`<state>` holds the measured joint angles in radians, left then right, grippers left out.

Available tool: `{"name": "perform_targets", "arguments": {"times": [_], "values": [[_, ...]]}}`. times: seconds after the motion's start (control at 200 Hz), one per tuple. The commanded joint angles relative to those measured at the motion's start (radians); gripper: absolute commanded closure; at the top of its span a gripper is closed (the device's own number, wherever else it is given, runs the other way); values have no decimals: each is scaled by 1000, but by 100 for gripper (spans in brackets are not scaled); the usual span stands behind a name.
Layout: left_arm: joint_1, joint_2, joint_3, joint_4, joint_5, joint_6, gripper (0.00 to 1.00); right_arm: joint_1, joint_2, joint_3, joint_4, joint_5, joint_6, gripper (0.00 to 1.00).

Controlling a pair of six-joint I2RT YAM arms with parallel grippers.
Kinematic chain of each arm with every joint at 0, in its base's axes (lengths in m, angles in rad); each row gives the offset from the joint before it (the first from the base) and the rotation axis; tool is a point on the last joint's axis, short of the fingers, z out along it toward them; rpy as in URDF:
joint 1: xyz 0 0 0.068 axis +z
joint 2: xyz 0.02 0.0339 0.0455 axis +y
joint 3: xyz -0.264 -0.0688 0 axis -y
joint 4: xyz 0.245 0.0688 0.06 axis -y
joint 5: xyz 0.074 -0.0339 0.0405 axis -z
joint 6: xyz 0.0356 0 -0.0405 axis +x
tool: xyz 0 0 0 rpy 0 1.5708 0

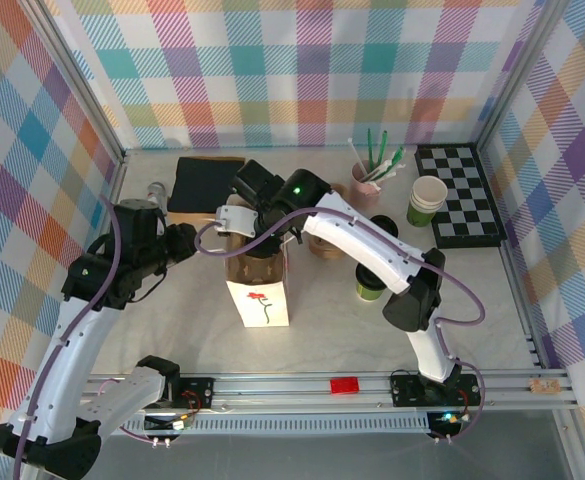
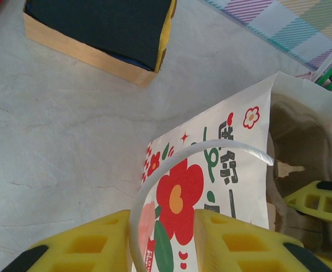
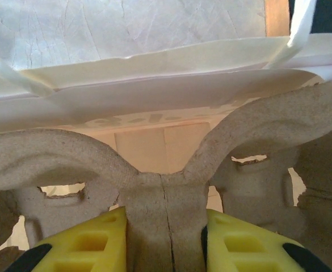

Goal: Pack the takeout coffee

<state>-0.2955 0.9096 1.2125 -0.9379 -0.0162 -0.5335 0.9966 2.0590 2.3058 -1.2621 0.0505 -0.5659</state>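
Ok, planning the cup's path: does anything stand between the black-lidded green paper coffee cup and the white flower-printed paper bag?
Yes. A grey moulded-pulp cup carrier, pinched by the right gripper, occupies the mouth of the white paper bag, and that arm's white forearm overhangs the lidded green cup.

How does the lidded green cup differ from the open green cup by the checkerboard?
The lidded cup has a black top; the open cup shows a white inside. The lidded cup is partly hidden by the right arm; the open cup stands free by the checkerboard. Both have green sides and stand upright.
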Motion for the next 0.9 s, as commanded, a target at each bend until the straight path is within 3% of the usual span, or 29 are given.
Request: {"name": "perform_targets", "arguments": {"times": [0.0, 0.565, 0.72, 0.895], "values": [[12, -20, -8, 10, -5, 1, 69, 9, 23, -8, -36, 13, -8, 70], [12, 6, -19, 42, -1, 0, 85, 30, -17, -59, -46, 49, -26, 72], [14, 8, -21, 43, -12, 1, 95, 31, -22, -62, -43, 57, -22, 73], [13, -1, -18, 30, -36, 1, 99, 33, -41, -73, -40, 63, -23, 73]]}}
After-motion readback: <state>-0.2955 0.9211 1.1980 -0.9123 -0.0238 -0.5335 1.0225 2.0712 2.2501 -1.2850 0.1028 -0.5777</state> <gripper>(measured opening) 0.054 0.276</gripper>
